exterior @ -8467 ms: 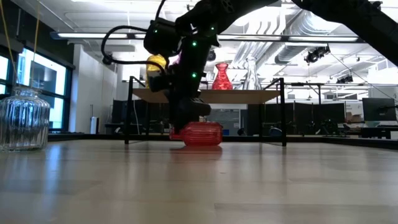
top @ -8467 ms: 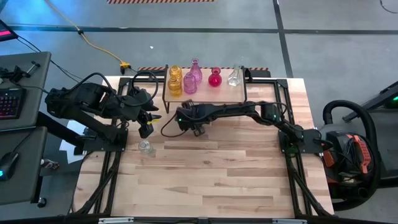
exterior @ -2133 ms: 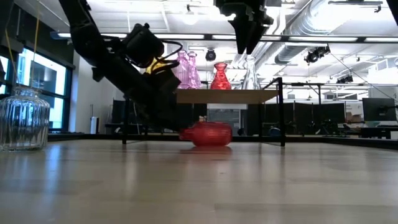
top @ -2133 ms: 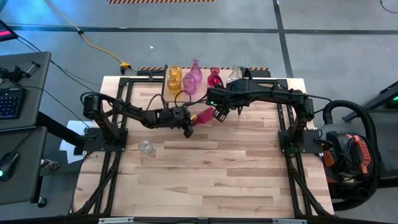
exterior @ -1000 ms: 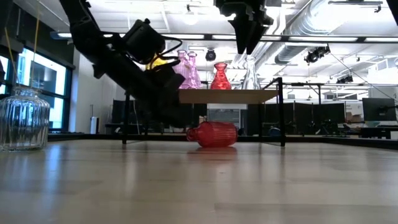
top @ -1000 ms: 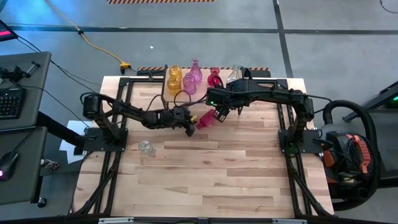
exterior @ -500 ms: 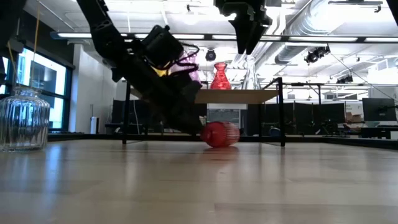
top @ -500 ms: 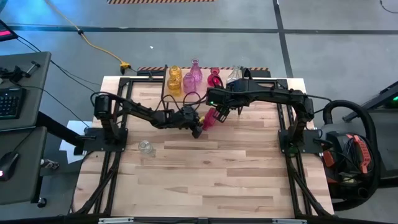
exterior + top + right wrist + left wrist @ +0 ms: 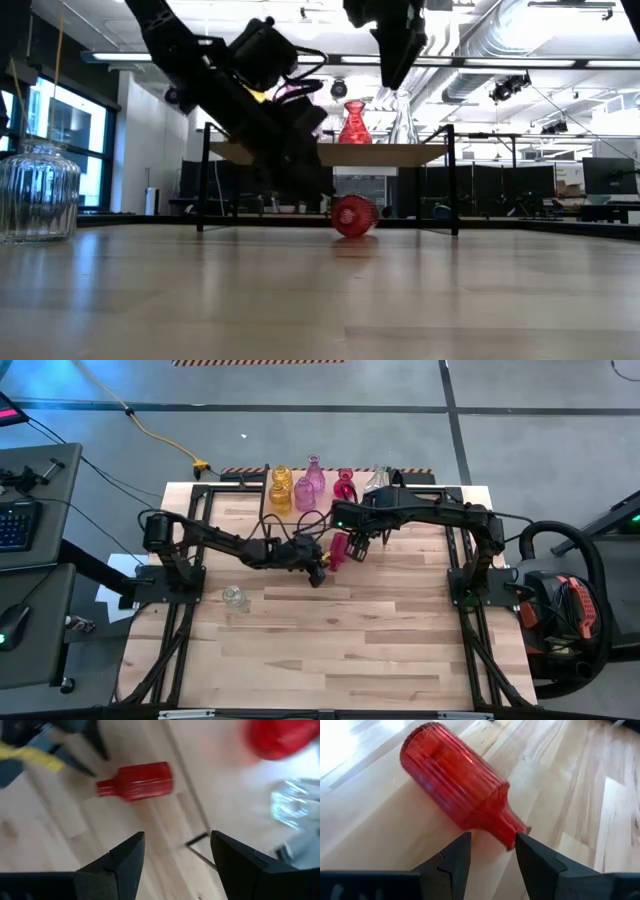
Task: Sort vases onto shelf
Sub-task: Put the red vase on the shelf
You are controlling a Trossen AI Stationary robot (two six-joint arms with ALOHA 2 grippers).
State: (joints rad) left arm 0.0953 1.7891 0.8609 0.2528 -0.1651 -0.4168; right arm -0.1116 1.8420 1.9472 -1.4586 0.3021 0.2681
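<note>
Toward the bench's left edge, a clear vase [image 9: 233,597] stands upright on the wood, well apart from the shelf and from both arms; the low view shows it as a ribbed jar [image 9: 37,190] close to that camera. It is not yet on the shelf.

Further right, the left gripper [image 9: 318,569] reaches low across the bench, and its wrist view shows the two fingers [image 9: 455,862] open at a narrow gap, with the neck of a fallen red vase [image 9: 461,795] just ahead of them, not yet between them. That red vase [image 9: 338,549] lies on its side on the bench just in front of the shelf's front edge, and it holds nothing up but itself [image 9: 354,216].

Along the far edge stands the shelf [image 9: 400,154], carrying from left to right two yellow vases [image 9: 281,488], two pink vases [image 9: 309,484], a second red vase [image 9: 345,484] and another clear vase [image 9: 376,481].

Above the shelf's front edge the right gripper [image 9: 357,546] hovers with its fingers [image 9: 125,860] spread wide and empty, looking down on the fallen vase [image 9: 136,782].

By my count, six vases are placed; the fallen red one and the clear one on the bench remain. I cannot see a ninth vase anywhere.
</note>
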